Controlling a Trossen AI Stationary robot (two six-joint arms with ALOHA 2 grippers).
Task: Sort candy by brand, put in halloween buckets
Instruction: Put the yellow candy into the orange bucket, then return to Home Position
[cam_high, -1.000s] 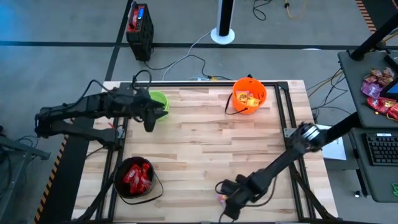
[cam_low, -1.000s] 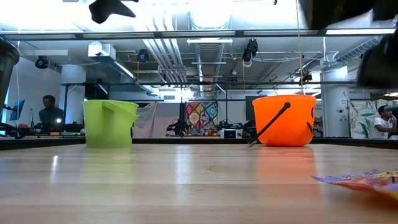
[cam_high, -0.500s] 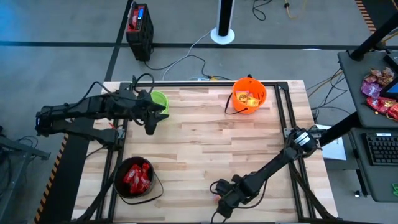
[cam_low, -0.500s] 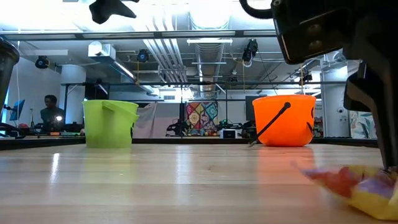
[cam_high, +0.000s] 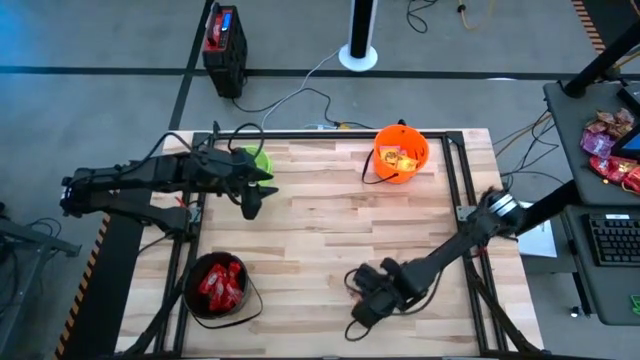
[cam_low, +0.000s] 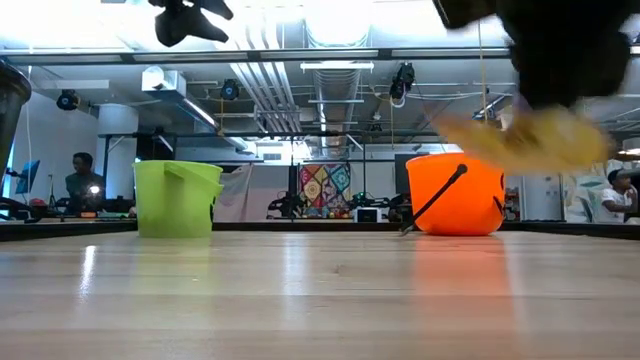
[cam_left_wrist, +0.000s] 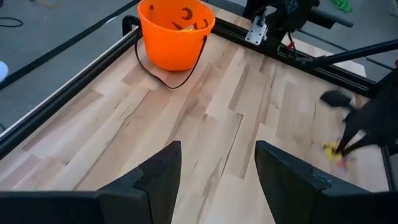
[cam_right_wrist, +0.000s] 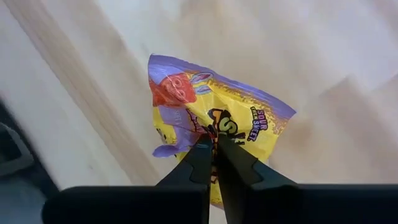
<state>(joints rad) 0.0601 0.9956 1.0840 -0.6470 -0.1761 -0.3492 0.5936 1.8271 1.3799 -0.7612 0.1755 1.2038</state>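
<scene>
A yellow candy packet (cam_right_wrist: 217, 112) with purple ends and a red figure hangs above the table's near right part, with my right gripper (cam_right_wrist: 211, 148) shut on it; in the high view that gripper (cam_high: 362, 308) is near the table's front edge. The low view shows the packet (cam_low: 530, 138) blurred, above the tabletop. My left gripper (cam_left_wrist: 217, 180) stands open and empty in the air beside the lime green bucket (cam_high: 258, 158) at the far left. The orange bucket (cam_high: 401, 153) holds yellow candy. The black bucket (cam_high: 218, 288) at the near left holds red candies. My right gripper pinches the packet at about the middle of its yellow face (cam_right_wrist: 219, 129) between its two fingertips. The fingers come from above, slanting steeply down. The packet is lifted clear of the table and spreads out below the fingertips, crumpled around the pinch.
Black metal rails (cam_high: 455, 190) run along the table's edges. A wire handle lies on the wood beside the orange bucket (cam_left_wrist: 177, 37). Bare wood (cam_high: 330, 230) spans the table's middle. Pink-red packets (cam_high: 610, 150) lie on a separate desk to the right.
My right gripper came down on the candy packet lying near the table's front edge, shut on it and raised it clear of the wood, tipping as it went. My left gripper has drifted a little toward the table's right, away from the green bucket, still open.
</scene>
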